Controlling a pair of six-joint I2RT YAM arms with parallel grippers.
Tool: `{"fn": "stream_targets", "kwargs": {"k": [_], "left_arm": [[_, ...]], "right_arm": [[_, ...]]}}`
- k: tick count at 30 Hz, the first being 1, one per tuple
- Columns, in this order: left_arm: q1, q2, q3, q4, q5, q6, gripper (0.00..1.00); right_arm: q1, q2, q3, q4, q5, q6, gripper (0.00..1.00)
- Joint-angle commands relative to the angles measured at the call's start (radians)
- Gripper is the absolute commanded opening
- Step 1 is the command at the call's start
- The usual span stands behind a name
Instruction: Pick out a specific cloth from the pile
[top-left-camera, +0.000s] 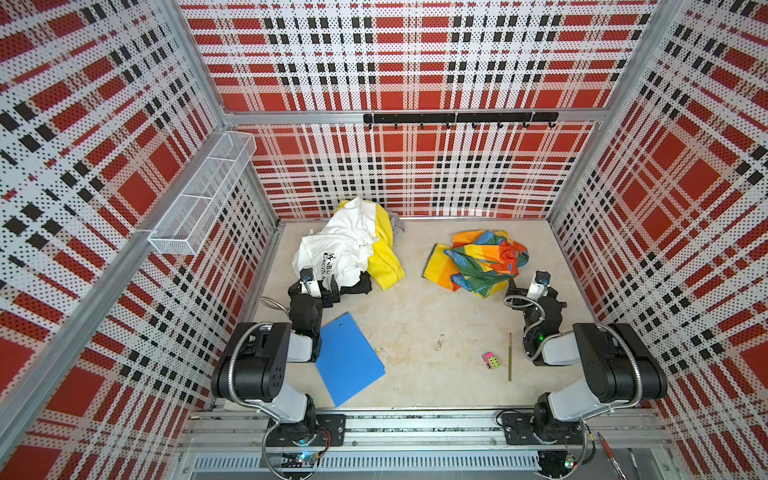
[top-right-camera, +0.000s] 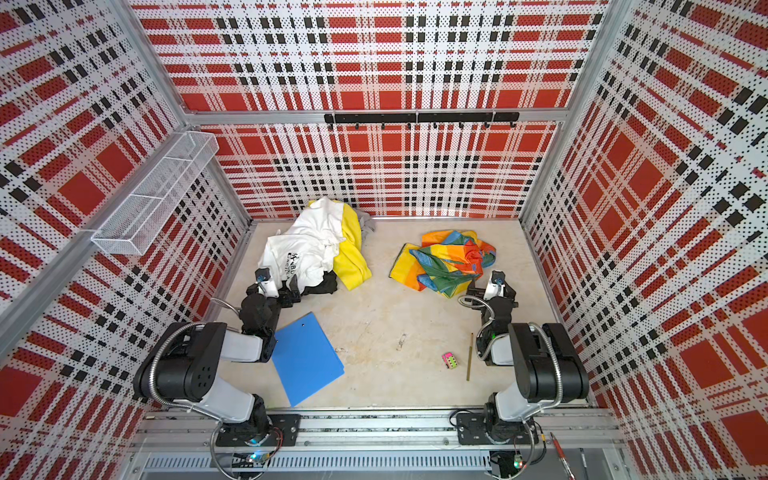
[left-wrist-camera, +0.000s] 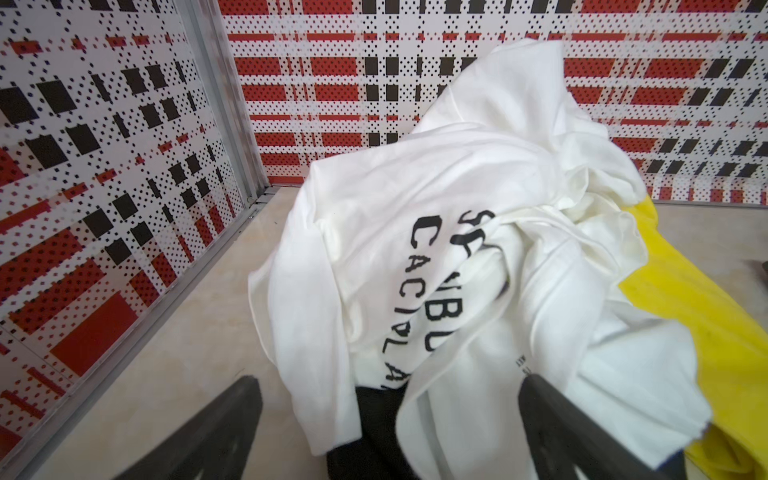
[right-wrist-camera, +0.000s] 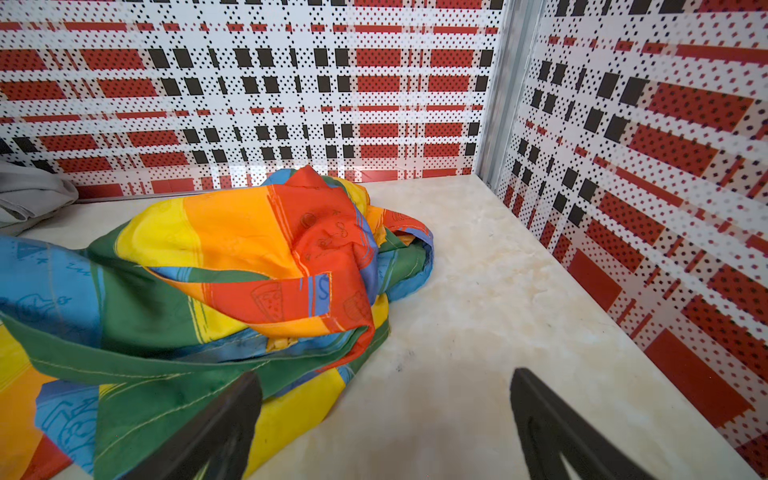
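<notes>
The cloth (top-left-camera: 478, 262) (top-right-camera: 444, 262) (right-wrist-camera: 228, 270), a thin shiny sheet in orange, yellow, green, blue and red stripes, lies crumpled on its own at the table's back right, apart from the pile. The pile (top-left-camera: 345, 249) (top-right-camera: 311, 249) (left-wrist-camera: 457, 249) sits back left: a white shirt with black lettering, a yellow garment, black and grey pieces. My left gripper (top-left-camera: 328, 289) (top-right-camera: 291, 286) (left-wrist-camera: 390, 386) stands open at the pile's near edge, with white and black fabric lying loose between its jaws. My right gripper (top-left-camera: 512, 291) (top-right-camera: 471, 289) (right-wrist-camera: 386, 380) is open at the cloth's near right edge, bare table between its jaws.
A blue folder (top-left-camera: 347, 359) lies at the front left beside the left arm. A small pink toy (top-left-camera: 490, 360) and a thin stick (top-left-camera: 510, 351) lie front right. A wire basket (top-left-camera: 199, 195) hangs on the left wall and a hook rail (top-left-camera: 457, 118) on the back wall.
</notes>
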Motion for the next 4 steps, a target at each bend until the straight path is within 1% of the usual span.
{"fn": "stream_targets", "kwargs": {"k": [1, 4], "left_arm": [[0.005, 0.005, 0.012, 0.013, 0.021, -0.013, 0.99], [0.004, 0.002, 0.01, 0.014, 0.02, -0.013, 0.99]], "right_arm": [[0.004, 0.01, 0.023, 0.046, -0.002, -0.017, 1.0], [0.007, 0.007, 0.014, 0.06, 0.006, -0.023, 1.0]]}}
